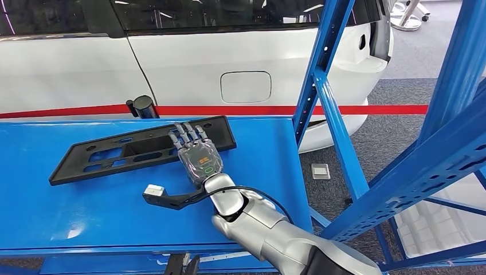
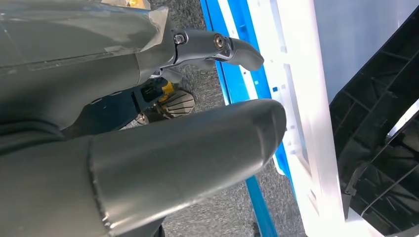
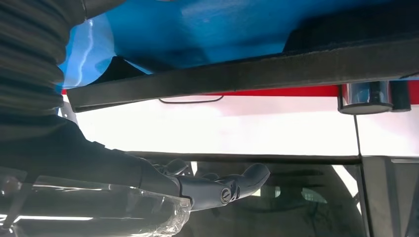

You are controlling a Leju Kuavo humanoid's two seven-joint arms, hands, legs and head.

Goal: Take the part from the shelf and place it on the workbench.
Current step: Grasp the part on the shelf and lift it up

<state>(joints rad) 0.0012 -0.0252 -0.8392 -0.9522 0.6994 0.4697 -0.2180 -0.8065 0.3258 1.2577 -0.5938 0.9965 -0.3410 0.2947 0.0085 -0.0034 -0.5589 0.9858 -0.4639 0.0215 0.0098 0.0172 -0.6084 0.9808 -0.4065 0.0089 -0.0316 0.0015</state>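
My head view shows one black part (image 1: 143,150) under my right hand (image 1: 198,154), fingers flat, gripping nothing; left wrist view: left hand (image 2: 148,123) holding nothing, fingers apart.

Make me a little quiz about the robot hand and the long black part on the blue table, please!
1. True or false: the right robot hand hovers with its fingers above the long black part.
2. What does the black part lie on? A) the grey carpet B) the blue workbench C) the white car's roof
3. Fill in: behind the workbench, a ___ band runs across in front of the white car.

Key: 1 true. 2 B. 3 red.
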